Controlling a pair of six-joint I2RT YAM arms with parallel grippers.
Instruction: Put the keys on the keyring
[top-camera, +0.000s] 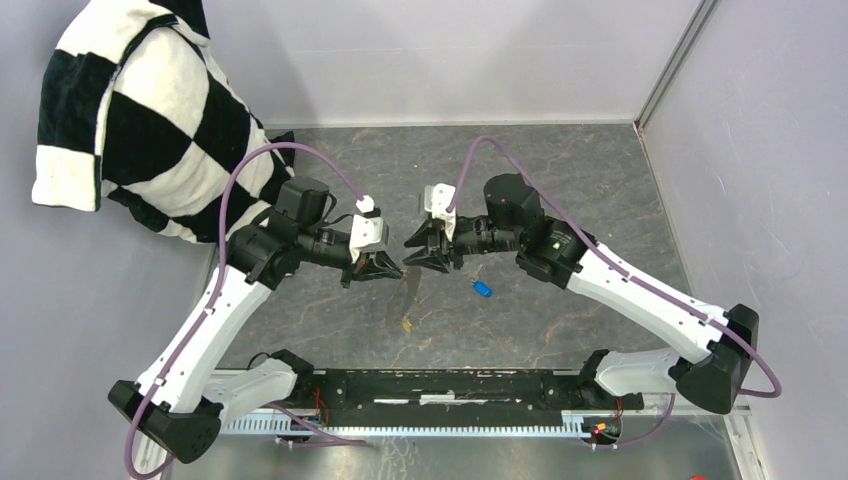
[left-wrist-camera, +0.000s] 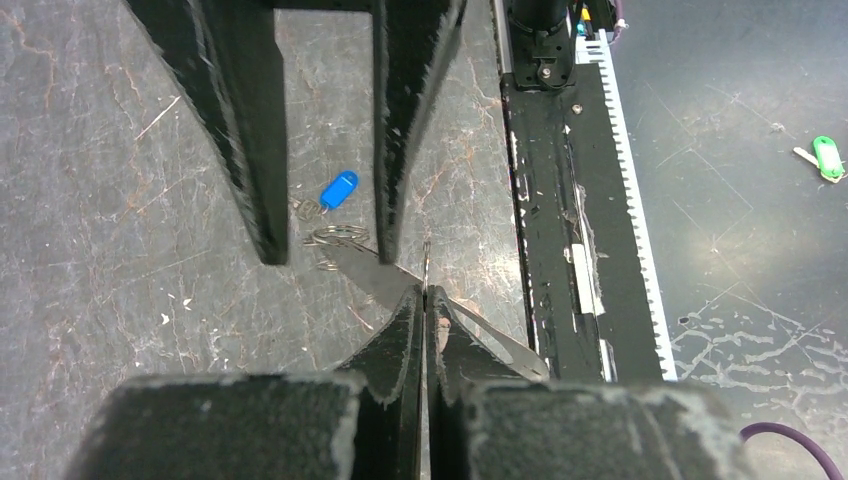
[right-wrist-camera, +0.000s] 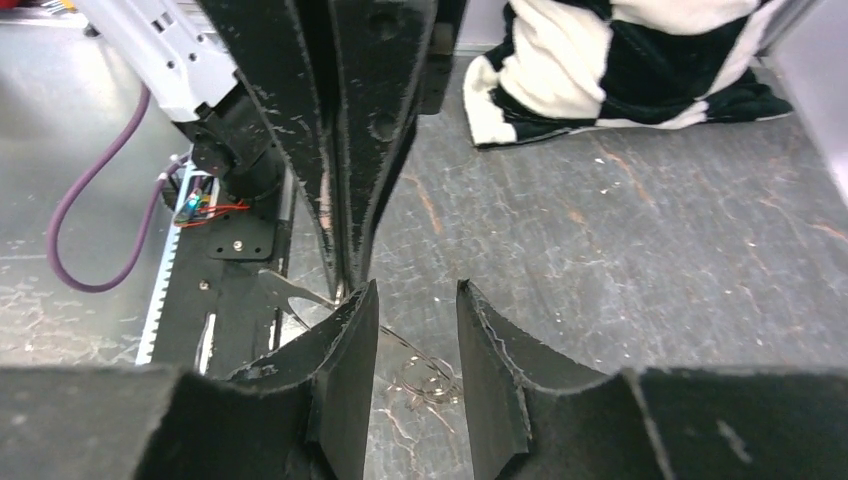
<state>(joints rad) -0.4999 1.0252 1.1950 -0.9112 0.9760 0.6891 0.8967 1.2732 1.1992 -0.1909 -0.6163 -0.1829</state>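
Observation:
My left gripper (top-camera: 392, 268) is shut on the keyring (left-wrist-camera: 500, 340), a thin grey metal loop seen nearly edge-on that pokes out past the pads (left-wrist-camera: 405, 330). The blue key (top-camera: 482, 289) lies on the table just right of the grippers, with small wire rings (left-wrist-camera: 338, 237) beside its head (left-wrist-camera: 338, 190). My right gripper (right-wrist-camera: 418, 300) faces the left one tip to tip and is open, its fingers (right-wrist-camera: 350, 330) in the air with nothing between them. A small yellow piece (top-camera: 406, 324), probably the yellow key, sits below the grippers at the loop's lower end.
A black-and-white checkered cloth (top-camera: 150, 120) is heaped at the back left corner. The black mounting rail (top-camera: 450, 385) runs along the near edge. Grey walls close the table at the back and right. A green tag (left-wrist-camera: 826, 157) lies beyond the rail.

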